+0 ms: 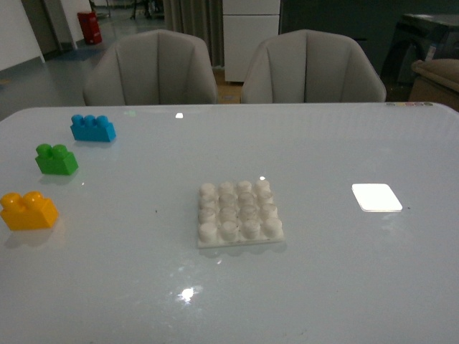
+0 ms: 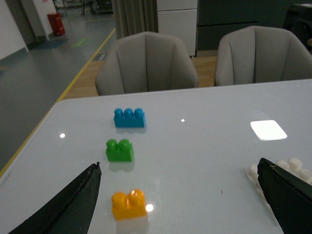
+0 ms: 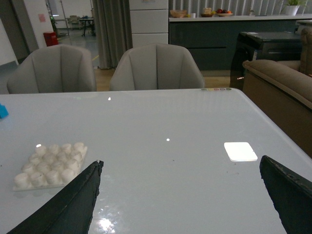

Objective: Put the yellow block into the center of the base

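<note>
1. On the bench (image 1: 337,287), near its middle in the front view, you have the base (image 1: 239,213), lying flat with its studs up and nothing on it.
2. Well to the left of the base, close to the bench's left edge, sits the yellow block (image 1: 29,210), studs up and touching nothing.
3. Also left of the base but further back stand the green brick (image 1: 57,159) and, beyond it, the blue brick (image 1: 92,127), each apart from its neighbour.
4. To the right of the base, well apart from it, lies a smooth white square (image 1: 376,197).
5. Your left gripper (image 2: 179,168) hangs above the bench with its fingers spread wide and nothing between them. Its wrist view shows the yellow block beside one finger and a corner of the base by the other.
6. Your right gripper (image 3: 181,163) is likewise spread wide and empty, with the base near one finger.
7. Behind the base, past the bench's far edge, stand two grey chairs (image 1: 150,68).
</note>
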Robot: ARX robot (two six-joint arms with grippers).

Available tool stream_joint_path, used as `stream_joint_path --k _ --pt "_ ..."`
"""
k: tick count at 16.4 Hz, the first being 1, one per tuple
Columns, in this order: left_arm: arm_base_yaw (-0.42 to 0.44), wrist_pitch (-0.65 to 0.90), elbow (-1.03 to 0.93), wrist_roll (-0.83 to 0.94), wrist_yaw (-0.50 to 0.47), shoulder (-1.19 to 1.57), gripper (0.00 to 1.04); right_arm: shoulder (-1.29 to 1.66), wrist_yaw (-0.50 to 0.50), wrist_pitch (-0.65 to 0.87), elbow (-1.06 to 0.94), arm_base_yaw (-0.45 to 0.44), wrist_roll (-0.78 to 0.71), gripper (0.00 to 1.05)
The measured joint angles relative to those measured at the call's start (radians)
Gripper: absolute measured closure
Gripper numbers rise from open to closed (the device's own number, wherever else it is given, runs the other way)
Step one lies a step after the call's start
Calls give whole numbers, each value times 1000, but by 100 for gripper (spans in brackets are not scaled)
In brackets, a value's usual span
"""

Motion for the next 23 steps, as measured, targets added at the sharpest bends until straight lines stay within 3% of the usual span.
stream_joint_path --k 1,4,23 --pt "51 43 220 63 23 379 7 0 0 0 0 0 0 6" --pt "92 -77 441 122 75 767 7 0 0 0 0 0 0 6" --pt "171 -240 665 171 82 1118 7 0 0 0 0 0 0 6"
